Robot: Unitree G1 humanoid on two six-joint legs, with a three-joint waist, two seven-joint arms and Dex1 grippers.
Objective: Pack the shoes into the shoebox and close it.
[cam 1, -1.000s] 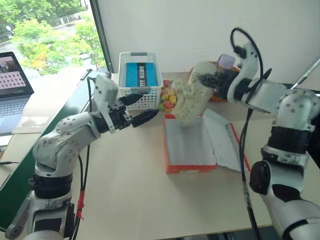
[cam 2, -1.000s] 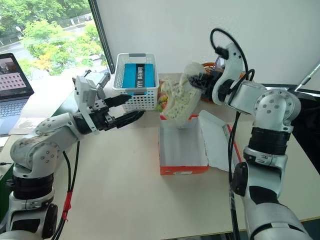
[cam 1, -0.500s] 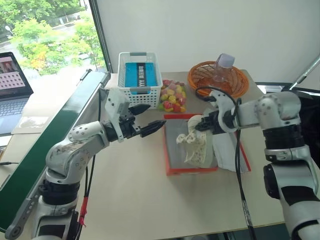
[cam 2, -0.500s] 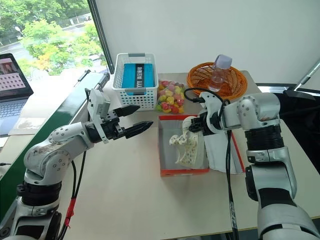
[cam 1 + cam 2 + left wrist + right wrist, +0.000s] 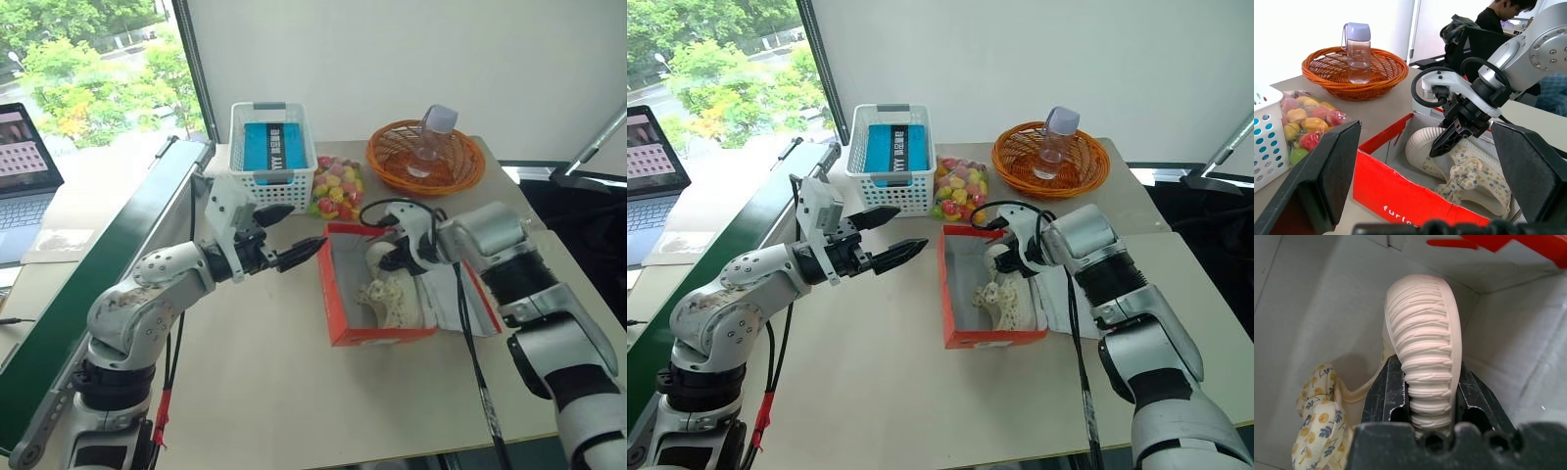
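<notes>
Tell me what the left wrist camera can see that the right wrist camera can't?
Left wrist view alone: the orange wicker basket with a clear bottle, the bag of candies, the white mesh basket, a person behind. Both: the shoe's ribbed sole, pinched between the right gripper's jaws, and the shoe in the open shoebox.

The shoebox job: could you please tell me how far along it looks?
Done: one shoe lies inside the open shoebox. In hand: the right claw is shut on that shoe's sole. Left: release it, pack the other shoe and close the lid; the left claw hovers open beside the box.
</notes>
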